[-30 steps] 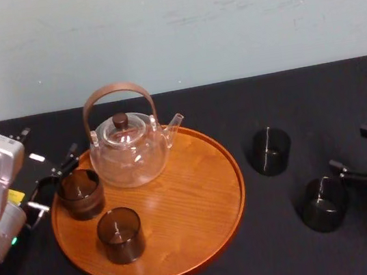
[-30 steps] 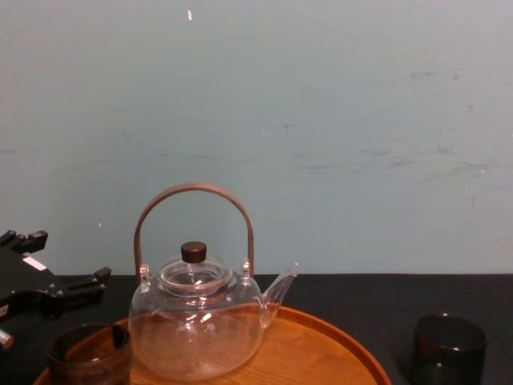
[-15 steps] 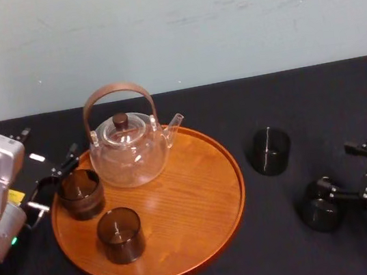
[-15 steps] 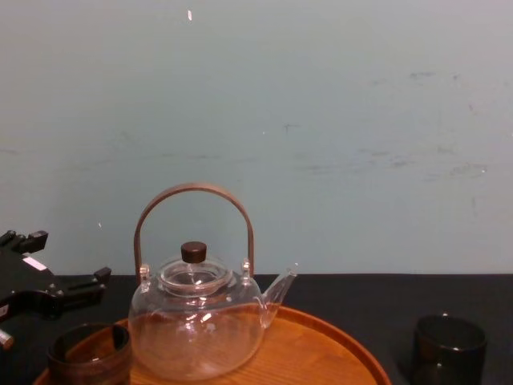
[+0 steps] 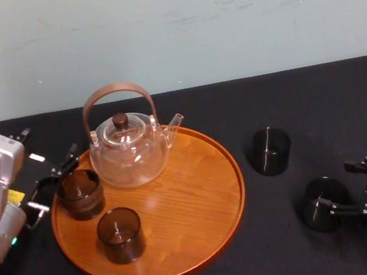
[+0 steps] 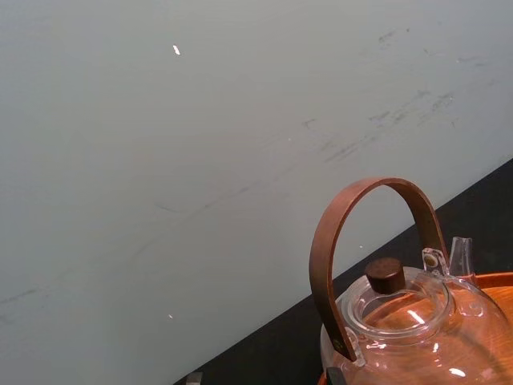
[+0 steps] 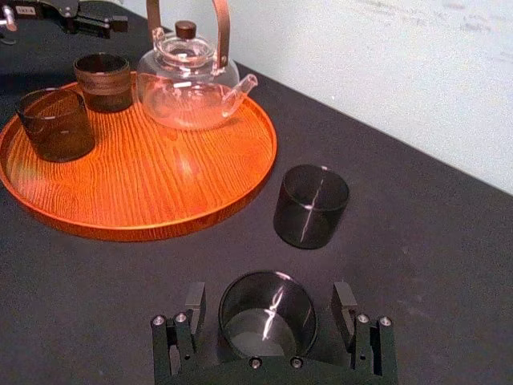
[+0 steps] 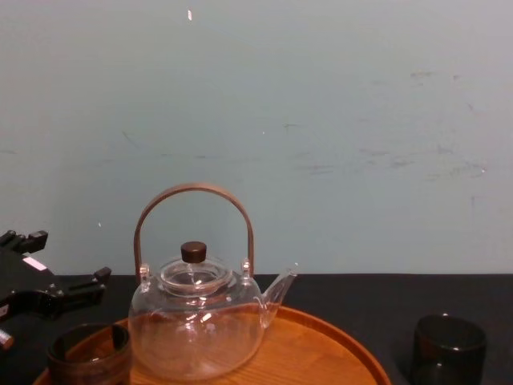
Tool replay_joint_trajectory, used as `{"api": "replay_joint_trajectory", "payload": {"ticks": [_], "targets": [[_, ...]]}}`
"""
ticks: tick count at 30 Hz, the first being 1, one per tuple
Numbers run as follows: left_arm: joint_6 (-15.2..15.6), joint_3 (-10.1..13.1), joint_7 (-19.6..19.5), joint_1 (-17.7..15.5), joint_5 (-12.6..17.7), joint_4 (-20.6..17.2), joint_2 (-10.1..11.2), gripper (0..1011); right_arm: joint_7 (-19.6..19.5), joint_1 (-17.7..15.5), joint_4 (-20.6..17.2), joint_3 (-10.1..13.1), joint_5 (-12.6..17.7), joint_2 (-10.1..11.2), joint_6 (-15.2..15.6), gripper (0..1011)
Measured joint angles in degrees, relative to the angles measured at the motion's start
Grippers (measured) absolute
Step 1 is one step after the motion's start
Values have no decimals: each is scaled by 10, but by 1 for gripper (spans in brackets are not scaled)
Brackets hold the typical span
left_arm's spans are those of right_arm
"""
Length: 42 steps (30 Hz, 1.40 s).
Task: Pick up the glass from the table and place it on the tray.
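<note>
Right gripper, low on the robot's right side of the table, with its jaws spread but still above and short of the glass. In the right wrist view open space showed between the fingers and the glass, so nothing was gripped. The glass stood upright on the black cloth, well apart from the tray. A second dark glass stood on the cloth between it and the tray rim.

The tray carried the clear teapot at its far side and two brown cups, one near the front and one at the left edge. Its middle and right half lay bare.

The left gripper was parked at the tray's left edge, just beside the left cup, with its jaws apart and nothing held.

Progress, as judged: the approach was still under way and the grasp was not yet made. Closing on the glass, lifting it, carrying it to the tray and setting it down all remained.
</note>
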Motion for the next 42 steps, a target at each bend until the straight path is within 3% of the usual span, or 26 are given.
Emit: {"api": "replay_joint_trajectory", "payload": {"ticks": [18, 42], "targets": [[0, 0, 0, 0, 0, 0, 0, 1001, 7, -9, -1, 8, -8, -13, 33, 1002], [0, 0, 0, 0, 0, 0, 0, 1001, 11, 28, 35, -13, -19, -32, 59, 1002]]}}
